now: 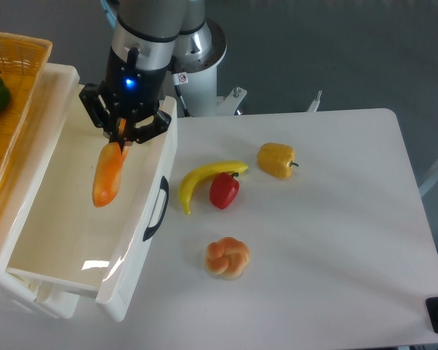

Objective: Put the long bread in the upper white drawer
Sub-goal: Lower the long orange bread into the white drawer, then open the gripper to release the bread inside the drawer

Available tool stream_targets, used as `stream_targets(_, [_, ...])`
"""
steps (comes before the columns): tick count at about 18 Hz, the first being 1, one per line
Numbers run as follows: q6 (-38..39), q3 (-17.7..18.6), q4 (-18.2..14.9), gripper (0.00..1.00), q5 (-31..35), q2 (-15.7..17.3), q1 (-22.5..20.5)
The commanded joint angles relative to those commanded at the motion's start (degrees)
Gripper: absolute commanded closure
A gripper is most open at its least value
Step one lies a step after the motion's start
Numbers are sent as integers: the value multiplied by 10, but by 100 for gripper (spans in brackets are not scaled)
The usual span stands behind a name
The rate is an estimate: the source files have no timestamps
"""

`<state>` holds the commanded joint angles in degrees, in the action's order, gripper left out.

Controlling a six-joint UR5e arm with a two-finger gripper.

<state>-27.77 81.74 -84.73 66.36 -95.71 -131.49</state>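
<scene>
The pincer [122,132] grips the slim glossy orange-tan long bread [109,173], hanging toward 7 o'clock over the large white plastic upper drawer [67,211].

Arm: one, entering from the top edge, its grey cylindrical wrist angled down and slightly leftward. A blue indicator light glowed on the black housing just above the fingers. Gripper [121,130]: pointed downward, its black fingers [155,125] drawn in and clamped on the upper tip of the long bread [109,175] — the loaf hung beneath, tilted, clear of any surface. Base column stood white behind the wrist.
</scene>
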Motion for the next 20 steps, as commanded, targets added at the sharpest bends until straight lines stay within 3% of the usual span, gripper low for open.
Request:
stream_targets(3, [0,1,0,98,1,-9,8])
stream_targets(6, [-2,6,1,87,2,-14,12])
stream_targets(7, [-3,11,4,78,2,-14,12])
stream_targets(9, [-7,17,23,45,3,-13,14])
stream_targets(10, [-6,17,31,42,4,-13,14])
stream_targets(13, [-7,17,39,14,4,-14,19])
stream_targets(20, [-7,17,44,6,5,-15,19])
